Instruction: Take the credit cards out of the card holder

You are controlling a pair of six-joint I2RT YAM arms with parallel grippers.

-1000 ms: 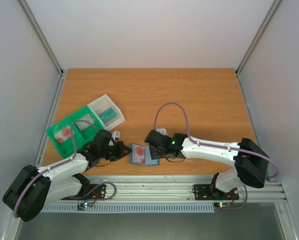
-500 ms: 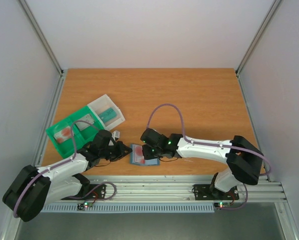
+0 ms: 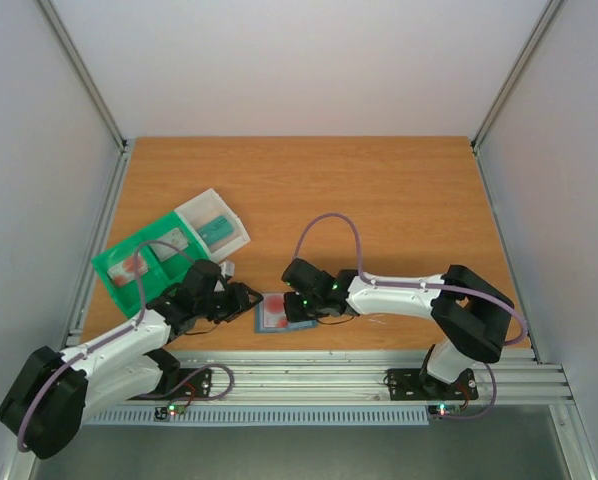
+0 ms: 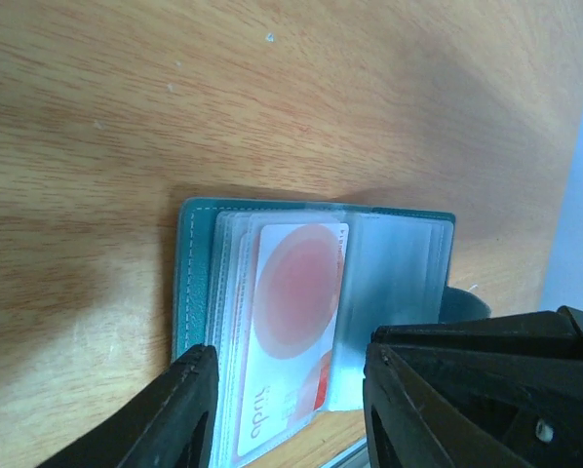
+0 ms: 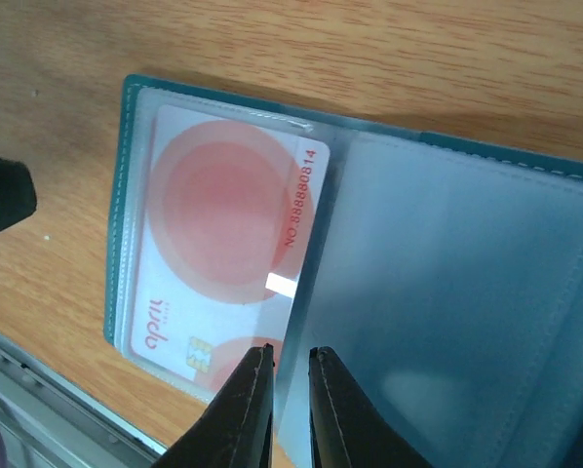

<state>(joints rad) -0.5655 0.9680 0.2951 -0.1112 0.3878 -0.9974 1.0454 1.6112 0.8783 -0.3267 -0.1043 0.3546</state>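
Wooden counter (image 3: 379,200), white walls on three sides. Green tray (image 3: 109,272) at 9 o'clock, set at an angle. Clear box (image 3: 234,232) touches the tray's 1 o'clock end, with a teal block (image 3: 217,229) inside. Metal rail (image 3: 329,372) runs along the 6 o'clock edge.

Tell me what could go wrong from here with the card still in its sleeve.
The right gripper could pinch a clear sleeve rather than the card, so lifting may drag the whole card holder up. The left gripper is open, so nothing pins the holder down; it could slide toward the table's near edge.
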